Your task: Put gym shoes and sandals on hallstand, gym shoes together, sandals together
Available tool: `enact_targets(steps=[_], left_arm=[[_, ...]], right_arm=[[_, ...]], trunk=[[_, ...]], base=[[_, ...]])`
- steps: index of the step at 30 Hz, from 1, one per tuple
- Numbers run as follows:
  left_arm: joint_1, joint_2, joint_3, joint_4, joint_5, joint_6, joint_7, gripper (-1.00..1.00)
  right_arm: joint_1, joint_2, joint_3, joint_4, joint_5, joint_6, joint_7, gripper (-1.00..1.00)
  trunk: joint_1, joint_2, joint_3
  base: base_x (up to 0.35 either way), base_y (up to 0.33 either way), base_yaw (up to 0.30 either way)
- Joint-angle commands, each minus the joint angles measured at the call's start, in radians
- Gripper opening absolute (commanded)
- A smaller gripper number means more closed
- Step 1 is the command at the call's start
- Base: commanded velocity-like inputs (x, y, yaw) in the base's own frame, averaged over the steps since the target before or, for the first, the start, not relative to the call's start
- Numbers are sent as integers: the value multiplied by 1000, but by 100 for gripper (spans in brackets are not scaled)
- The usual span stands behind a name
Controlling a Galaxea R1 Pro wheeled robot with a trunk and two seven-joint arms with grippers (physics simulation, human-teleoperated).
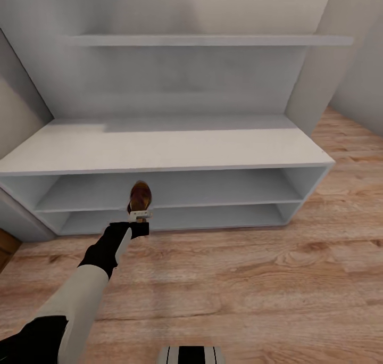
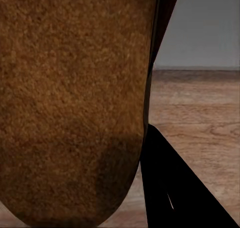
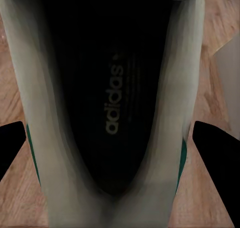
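Pointing lengthwise toward the hallstand [image 1: 159, 146], a sandal [image 1: 140, 196] sits clamped in the left hand [image 1: 140, 215]; right hand [image 3: 120, 138] clamped on a gym shoe [image 3: 115, 103].

Floor [image 1: 276, 279]: I see light brown wood-grain planks with knots, running to the right wall.
Walls [image 1: 361, 60]: pale grey, plain, I see soft even light.
Furniture: pale unit [image 1: 159, 146] against the back wall, flat top, two open levels, upper shelf [image 1: 213, 40] above.

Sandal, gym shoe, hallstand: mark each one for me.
sandal [image 1: 140, 196], head view, brown upper held at the left gripper [image 1: 141, 215]
gym shoe [image 3: 112, 103], right wrist view, dark insole with lettering
hallstand [image 1: 159, 146], head view, bare flat top
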Motion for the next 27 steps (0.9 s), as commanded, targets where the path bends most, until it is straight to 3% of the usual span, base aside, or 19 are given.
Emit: enact_targets(steps=[1,10,17,27], left_arm=[[0,-1,5,-1,-4,5,-5,-100],[0,-1,5,-1,-4,6,-5,-100],[0,-2,5,-3,-4,5,-5,-100],[0,-2,5,-2,-4,5,-5,-100]], right_arm=[[-1,0,0,-1,5,5,0,-100],[0,0,1,-1,5,8,1,-100],[0,0,1,-1,5,8,0,-100],[0,0,0,0,5,8,1,-100]], trunk=[[0,0,-1],[0,0,-1],[0,0,-1],[0,0,-1]], base=[[302,189,0],[254,176,0],[87,16,0],[317,1,0]])
